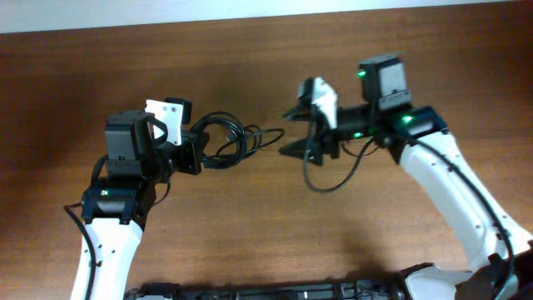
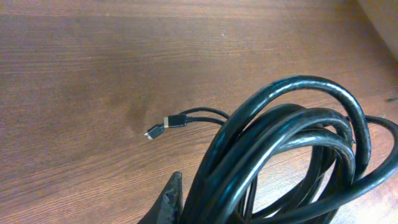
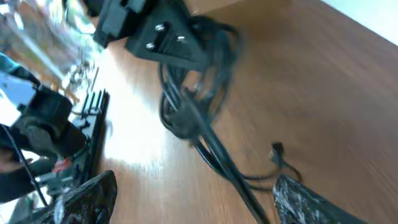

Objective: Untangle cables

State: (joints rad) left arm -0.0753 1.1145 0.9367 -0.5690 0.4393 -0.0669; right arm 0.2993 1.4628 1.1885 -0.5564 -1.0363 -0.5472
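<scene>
The cables (image 1: 226, 140) are a bundle of black loops held above the wooden table, between the two arms. My left gripper (image 1: 198, 155) is shut on the bundle's left side. In the left wrist view the loops (image 2: 292, 143) fill the lower right beside one fingertip (image 2: 171, 199), and a small plug end (image 2: 173, 121) hangs above the wood. Two strands (image 1: 265, 133) run right from the bundle toward my right gripper (image 1: 293, 133), which is open. In the right wrist view the strands (image 3: 214, 152) pass between its spread fingers (image 3: 199, 205) without touching them, and a plug end (image 3: 276, 149) lies near the right finger.
The wooden table (image 1: 250, 58) extends all round. A thin black wire loop (image 1: 333, 182) hangs below my right arm. The table's far edge meets a white wall (image 1: 250, 10). The left gripper's black body (image 3: 158, 31) shows at the top of the right wrist view.
</scene>
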